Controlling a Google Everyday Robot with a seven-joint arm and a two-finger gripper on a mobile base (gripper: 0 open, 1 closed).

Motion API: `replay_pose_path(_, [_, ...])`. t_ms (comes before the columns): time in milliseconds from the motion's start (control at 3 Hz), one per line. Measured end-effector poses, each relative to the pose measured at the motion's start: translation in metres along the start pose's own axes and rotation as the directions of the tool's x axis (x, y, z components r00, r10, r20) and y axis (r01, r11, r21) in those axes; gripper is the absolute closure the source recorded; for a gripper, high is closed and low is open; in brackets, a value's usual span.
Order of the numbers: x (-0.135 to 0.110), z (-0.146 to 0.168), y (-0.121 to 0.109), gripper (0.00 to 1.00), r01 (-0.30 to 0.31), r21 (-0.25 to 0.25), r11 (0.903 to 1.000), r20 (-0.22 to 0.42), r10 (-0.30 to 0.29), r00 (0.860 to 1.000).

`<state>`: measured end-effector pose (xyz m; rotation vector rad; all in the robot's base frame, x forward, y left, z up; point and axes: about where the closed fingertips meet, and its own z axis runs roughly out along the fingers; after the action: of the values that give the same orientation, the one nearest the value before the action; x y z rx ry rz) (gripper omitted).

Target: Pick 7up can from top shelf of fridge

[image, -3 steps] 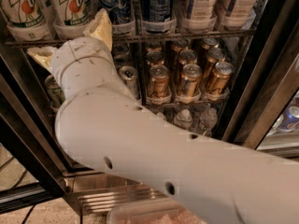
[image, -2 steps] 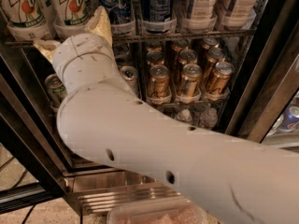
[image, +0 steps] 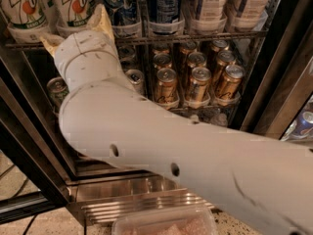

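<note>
Two white 7up cans (image: 22, 6) (image: 73, 4) with green logos and red dots stand at the left of the top shelf (image: 195, 37), a dark wire rack in the fridge (image: 274, 82). My gripper (image: 77, 33) sits at the end of the big white arm, just below and in front of the right 7up can. Its cream fingers (image: 102, 21) are spread open and hold nothing. One fingertip reaches up past the shelf's front rail beside that can. The other fingertip points up and left, just above the rail.
Blue cans (image: 120, 6) and pale cans (image: 210, 4) fill the rest of the top shelf. Gold cans (image: 198, 84) and green cans (image: 57, 89) stand on the rack below. The steel base with grille slats (image: 127, 199) lies at the bottom, with a clear tub (image: 166, 224) in front.
The gripper has risen a little toward the top shelf rail, closer under the right 7up can. The cans have not moved.
</note>
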<state>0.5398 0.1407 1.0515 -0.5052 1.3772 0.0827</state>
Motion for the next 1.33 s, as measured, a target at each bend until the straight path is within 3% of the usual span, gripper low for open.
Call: replay_pose_path(1333, [-0.004,0.025,0.002,0.38,-0.035,0.009,0.9993,0.031,0.035,0.999])
